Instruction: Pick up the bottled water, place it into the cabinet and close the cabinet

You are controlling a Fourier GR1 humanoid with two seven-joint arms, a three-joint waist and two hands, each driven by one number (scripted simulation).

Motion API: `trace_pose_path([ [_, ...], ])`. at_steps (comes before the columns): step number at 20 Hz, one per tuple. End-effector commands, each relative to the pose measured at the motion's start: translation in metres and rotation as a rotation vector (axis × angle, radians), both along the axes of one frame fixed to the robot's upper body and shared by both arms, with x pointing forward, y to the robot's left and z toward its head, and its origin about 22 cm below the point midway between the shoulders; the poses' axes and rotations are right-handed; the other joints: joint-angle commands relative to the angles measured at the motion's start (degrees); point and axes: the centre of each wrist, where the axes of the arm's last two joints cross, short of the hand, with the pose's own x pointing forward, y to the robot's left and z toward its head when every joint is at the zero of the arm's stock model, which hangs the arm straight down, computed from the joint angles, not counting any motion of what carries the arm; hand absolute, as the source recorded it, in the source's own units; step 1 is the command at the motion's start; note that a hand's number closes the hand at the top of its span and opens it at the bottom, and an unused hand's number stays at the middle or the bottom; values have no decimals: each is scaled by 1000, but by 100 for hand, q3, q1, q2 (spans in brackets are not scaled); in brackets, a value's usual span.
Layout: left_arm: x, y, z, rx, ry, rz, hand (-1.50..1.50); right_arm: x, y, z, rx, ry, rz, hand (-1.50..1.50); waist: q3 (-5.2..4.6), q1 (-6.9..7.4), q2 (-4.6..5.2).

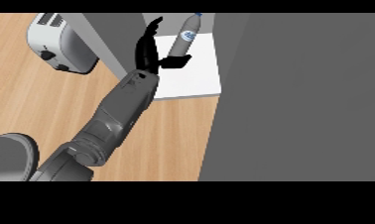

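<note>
The bottled water [186,35], a clear bottle with a blue-and-white label and a blue cap, stands tilted on the white floor of the cabinet [199,78], cap pointing up and to the right. My left hand [149,52] is just left of it, inside the cabinet opening. Its fingers stretch straight upward and the thumb points right, under the bottle's base. The hand is open; I cannot tell whether the thumb touches the bottle. The grey left forearm [121,109] comes in from the lower left. My right hand does not show.
The cabinet door [293,99], a large grey panel, stands open and fills the right side. A grey cabinet side wall [110,37] lies left of the hand. A silver toaster [60,43] sits on the wooden counter [44,99] at the upper left.
</note>
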Motion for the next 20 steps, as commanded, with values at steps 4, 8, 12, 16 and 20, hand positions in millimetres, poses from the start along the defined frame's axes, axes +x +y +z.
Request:
trace_pose_path([
  [4,-3,1,-6,22,-9,52,-150,-12,-5,16,27,-23,16,-150,-4,-24,3],
  [8,-2,0,-4,-11,-32,-3,-150,-8,6,9,35,-20,37,-150,-10,-21,15],
  [12,2,11,2,-84,-88,-110,-150,-14,-1,7,19,-4,45,-150,-6,-15,6],
  [16,8,-1,20,-259,-191,-217,150,-15,-6,14,21,-12,19,-150,-9,69,-32],
  [20,8,-9,25,-373,-233,-326,150,-23,-9,26,30,-6,15,-150,-11,102,-77],
])
